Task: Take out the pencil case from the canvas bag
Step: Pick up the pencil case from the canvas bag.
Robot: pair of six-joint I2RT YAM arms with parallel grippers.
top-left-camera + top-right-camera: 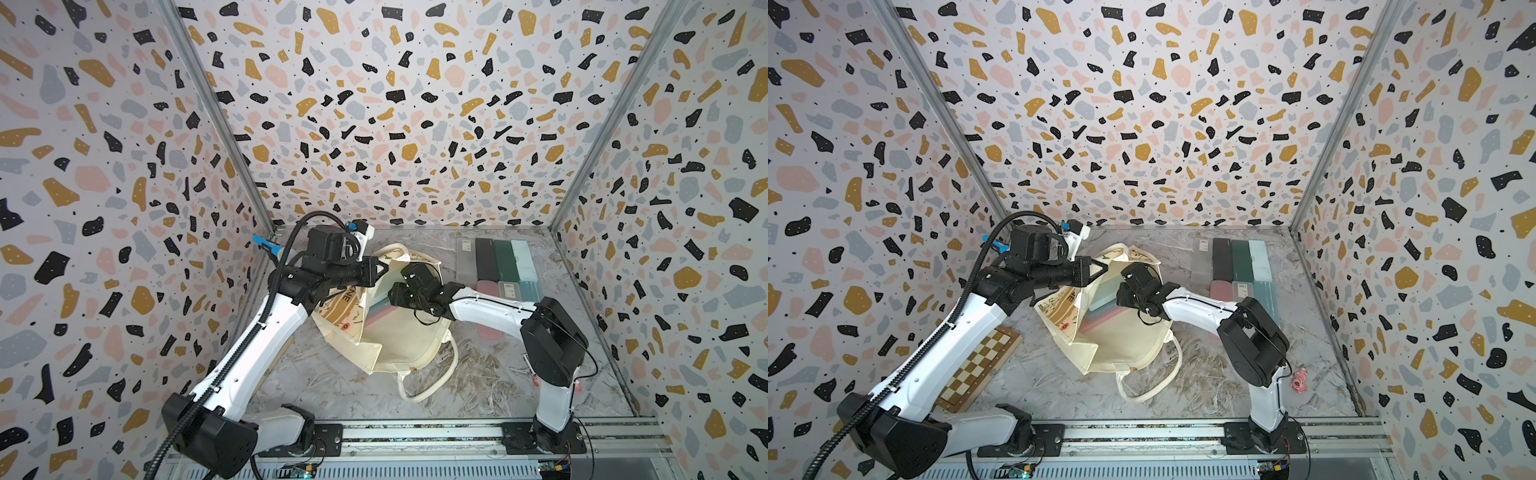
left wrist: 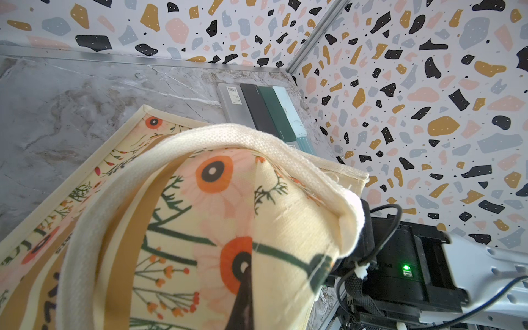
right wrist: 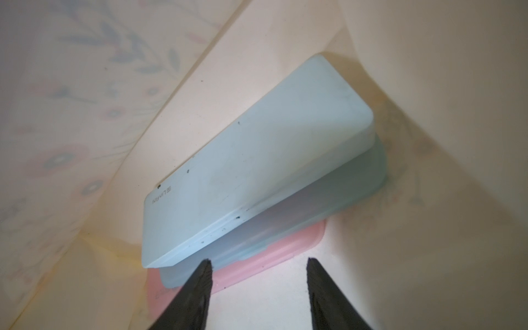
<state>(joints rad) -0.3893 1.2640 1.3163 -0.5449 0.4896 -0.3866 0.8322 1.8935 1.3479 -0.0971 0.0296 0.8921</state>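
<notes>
Cream canvas bag point(image 1: 409, 345) is laid on the marble table point(image 1: 324, 386), with its mouth turned to the right arm. Upper rim is pinched by the left gripper point(image 1: 379, 269), jaws closed on the fabric, so the mouth is held open. In the left wrist view, floral cloth and a thick handle point(image 2: 228, 137) are draped over the one dark finger point(image 2: 243, 303) that shows.

The right gripper point(image 3: 258, 265) is pushed inside the bag, jaws parted, nothing clamped between them. A light blue pencil case point(image 3: 257, 160) is seen deep in the bag, stacked on a pink pencil case point(image 3: 285, 251). One fingertip is seen in front of the blue case's near corner; contact cannot be told. Both cases are also glimpsed through the mouth in both top views, blue point(image 1: 380, 300) and point(image 1: 1105, 296).

The second handle point(image 1: 415, 400) is left loose on the table toward the near edge. More cases point(image 1: 494, 259) are lined up flat at the far right, apart from the bag. A chessboard point(image 1: 978, 365) is partly hidden under the left arm. A small pink toy point(image 1: 1299, 380) is noted near the right arm's base.
</notes>
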